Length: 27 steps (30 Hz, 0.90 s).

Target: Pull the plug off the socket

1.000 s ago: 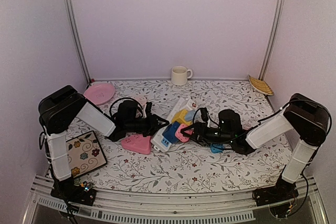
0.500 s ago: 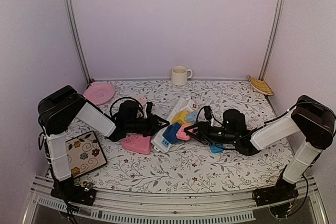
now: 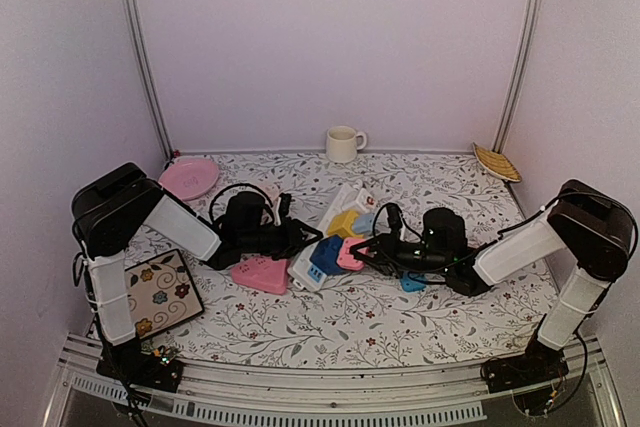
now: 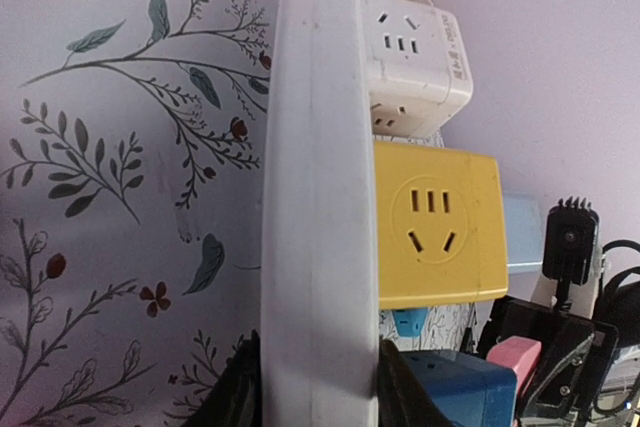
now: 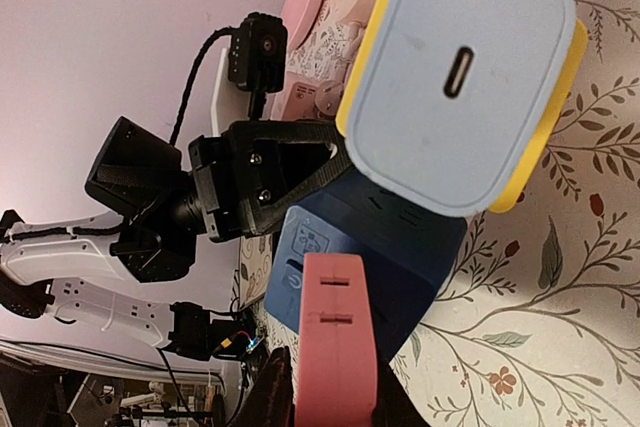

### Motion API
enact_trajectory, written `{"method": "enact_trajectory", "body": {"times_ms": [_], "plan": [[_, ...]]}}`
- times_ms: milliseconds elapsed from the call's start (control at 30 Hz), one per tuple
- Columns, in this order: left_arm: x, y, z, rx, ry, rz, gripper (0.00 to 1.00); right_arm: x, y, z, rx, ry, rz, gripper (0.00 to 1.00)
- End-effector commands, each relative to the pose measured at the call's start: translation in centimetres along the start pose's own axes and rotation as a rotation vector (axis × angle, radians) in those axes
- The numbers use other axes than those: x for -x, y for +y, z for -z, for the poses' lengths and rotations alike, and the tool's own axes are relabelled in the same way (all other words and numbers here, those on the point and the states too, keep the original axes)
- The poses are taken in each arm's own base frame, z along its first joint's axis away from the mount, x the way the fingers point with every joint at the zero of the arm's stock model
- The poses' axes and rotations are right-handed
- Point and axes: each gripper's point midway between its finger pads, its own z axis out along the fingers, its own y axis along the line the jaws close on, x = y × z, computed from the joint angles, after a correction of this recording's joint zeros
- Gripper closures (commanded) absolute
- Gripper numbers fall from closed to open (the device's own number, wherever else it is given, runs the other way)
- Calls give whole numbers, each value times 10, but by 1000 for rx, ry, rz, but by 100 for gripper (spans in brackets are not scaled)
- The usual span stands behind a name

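Lilac walls all round and a floral-print tablecloth (image 3: pixel 400 322) underneath, and the action is bunched in the middle of it. The flat pink plug (image 5: pixel 338 332) sits against the blue socket block (image 5: pixel 385 247), apparently still seated in it, and your right gripper (image 5: pixel 332 397) has its jaws pinched on the plug's two flat faces. Over on the other side, your left gripper (image 4: pixel 318 392) is clamped across the edge of the long white power strip (image 4: pixel 315 177), with the yellow socket cube (image 4: pixel 435 227) just beside it. That looks like your anchor. Draw the plug straight back along the line of its pins, with no twisting and no levering sideways, or the block may just ride along with it. Pull gently at first, because if the left grip slips, the whole cluster could slide. As for pose, both forearms are stretched low over the table toward each other, elbows raised near the outer edges, wrists almost level, fingers meeting at the cluster
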Motion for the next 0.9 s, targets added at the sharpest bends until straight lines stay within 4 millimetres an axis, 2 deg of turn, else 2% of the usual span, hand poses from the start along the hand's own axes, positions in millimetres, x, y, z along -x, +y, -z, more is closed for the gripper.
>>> {"method": "enact_trajectory", "body": {"times_ms": [0,500,867], "plan": [[-35,26,-3,74,97,42,90,6,49,7,169,-7,110,96],[-39,44,-2,133,80,19,93,17,88,39,327,-59,102,96],[-40,42,-1,220,39,-69,95,24,96,61,398,-93,-2,96]]}}
